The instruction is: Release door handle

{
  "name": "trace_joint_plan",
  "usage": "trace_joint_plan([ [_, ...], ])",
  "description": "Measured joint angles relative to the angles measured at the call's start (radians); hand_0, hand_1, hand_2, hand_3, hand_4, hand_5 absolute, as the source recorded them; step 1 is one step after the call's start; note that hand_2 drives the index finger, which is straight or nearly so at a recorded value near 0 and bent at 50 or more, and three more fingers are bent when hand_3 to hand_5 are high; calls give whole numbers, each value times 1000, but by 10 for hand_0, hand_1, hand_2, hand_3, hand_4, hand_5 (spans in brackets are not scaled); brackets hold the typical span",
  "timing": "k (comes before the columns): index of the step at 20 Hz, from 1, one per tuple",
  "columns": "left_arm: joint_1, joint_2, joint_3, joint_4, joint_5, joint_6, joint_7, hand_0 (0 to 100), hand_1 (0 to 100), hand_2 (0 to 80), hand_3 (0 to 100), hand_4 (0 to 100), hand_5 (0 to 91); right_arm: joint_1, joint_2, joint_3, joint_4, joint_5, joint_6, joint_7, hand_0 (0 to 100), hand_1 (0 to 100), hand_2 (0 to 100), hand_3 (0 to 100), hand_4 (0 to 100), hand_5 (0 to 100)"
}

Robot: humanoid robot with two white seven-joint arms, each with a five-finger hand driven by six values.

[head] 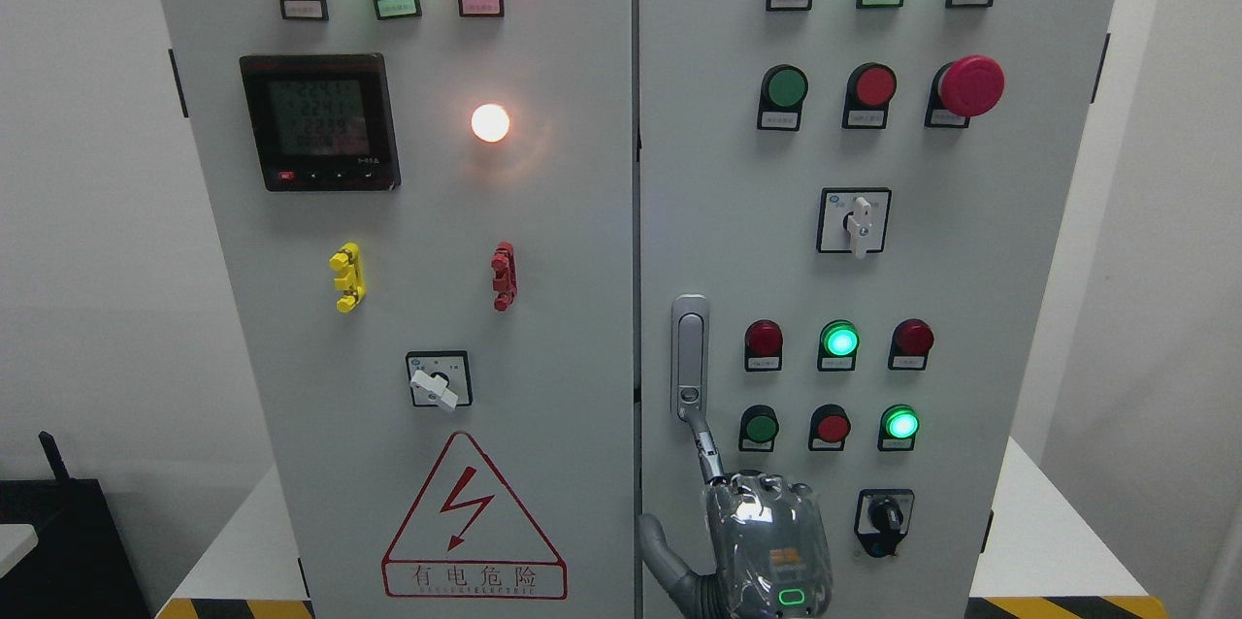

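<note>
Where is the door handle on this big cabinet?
In the head view, the door handle sits at the right door's left edge, left of the lower indicator lights, just above a robot hand.

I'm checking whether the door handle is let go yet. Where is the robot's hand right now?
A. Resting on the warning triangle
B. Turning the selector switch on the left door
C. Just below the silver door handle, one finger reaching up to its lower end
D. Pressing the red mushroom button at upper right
C: the hand sits low on the right door, under the silver door handle, one finger extended to the handle's bottom end.
</note>
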Motion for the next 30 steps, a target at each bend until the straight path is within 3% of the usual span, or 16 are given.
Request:
trace_joint_plan([
  [17,0,0,0,0,0,0,0,120,389,0,0,0,0,6,1,5,1,-2,3,28,307,240,0,1000,940,990],
  [30,0,0,0,0,0,0,0,120,389,0,0,0,0,7,1,2,-9,-2,1,23,308,233,0,1000,938,989],
])
